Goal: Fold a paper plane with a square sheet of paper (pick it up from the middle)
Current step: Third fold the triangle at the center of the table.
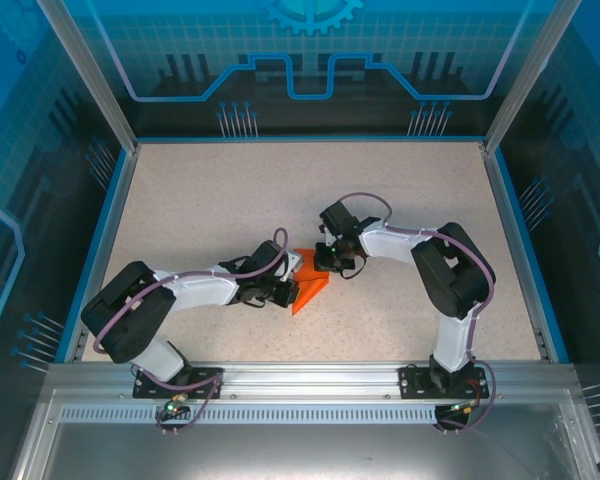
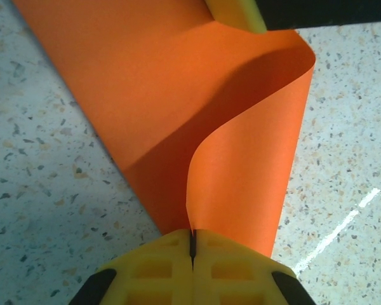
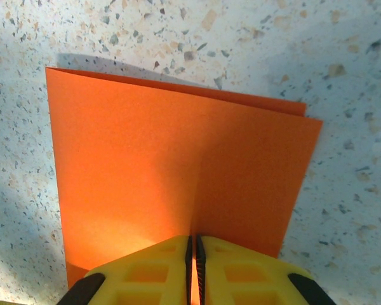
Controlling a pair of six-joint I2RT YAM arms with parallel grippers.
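The square sheet of paper [image 1: 313, 290] is bright orange and lies folded near the middle of the table, between both grippers. My left gripper [image 1: 286, 291] reaches in from the left. In the left wrist view it [image 2: 192, 234] is shut on a paper edge, and the sheet [image 2: 171, 82] curls up and over from there. My right gripper [image 1: 330, 263] comes in from the right above the sheet. Seen from the right wrist, it [image 3: 192, 240] is still slightly open at the sheet [image 3: 178, 159], whose two layers show slightly offset along the far edge. A yellow finger [image 2: 236, 13] of the right gripper touches the paper's far side in the left wrist view.
The speckled beige table [image 1: 210, 190] is bordered by blue side rails and a metal frame [image 1: 300, 380] at the near edge. Both arms bend inward over the table's centre and stand close together. Bare tabletop lies all round the paper.
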